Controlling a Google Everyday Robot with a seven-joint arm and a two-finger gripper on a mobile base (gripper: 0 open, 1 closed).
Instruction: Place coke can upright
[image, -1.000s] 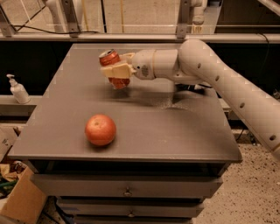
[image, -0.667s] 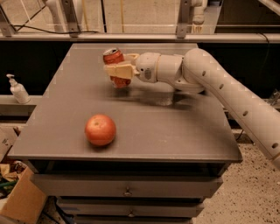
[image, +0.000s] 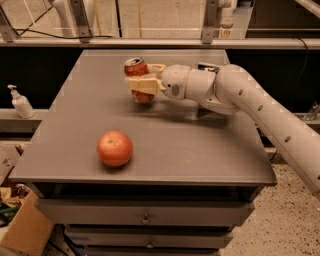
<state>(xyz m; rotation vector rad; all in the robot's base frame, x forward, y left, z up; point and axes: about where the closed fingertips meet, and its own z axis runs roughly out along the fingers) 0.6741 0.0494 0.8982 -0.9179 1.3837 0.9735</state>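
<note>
Camera view: we look down on the counter from its near edge.
Coke can (image: 136, 68): a small red metal cylinder with a silver top. We see it close to upright, its top leaning slightly toward the far-left corner.
Where the can is: over the far half of the counter, about midway between the left and right edges. We cannot tell whether its base touches the top.
Apple (image: 115, 148): round, orange-red and faintly mottled. It rests on the counter near the near edge, left of centre, well apart from the can.
Arm (image: 260, 107): smooth off-white shells with rounded joints and small dark holes. It reaches in from the near-right corner toward the can.
Counter (image: 200, 150): a flat, matte grey-brown top with squared edges. Below the near edge are grey drawers (image: 145, 212) with small knobs.
Room: a metal rail (image: 160, 44) runs just behind the far edge. A white pump bottle (image: 21, 102) stands on a ledge beyond the left edge. A cardboard box (image: 27, 232) sits low by the near-left corner. Speckled floor (image: 280, 220) shows by the near-right corner.
Gripper (image: 136, 82): at the can's middle, above the far half of the counter.
Fingers (image: 145, 85): cream-coloured and blocky; one lies across the can's front.
Jaws: we see them closed around the can's body, parted only by the can's width, gripping it and touching nothing else.
</note>
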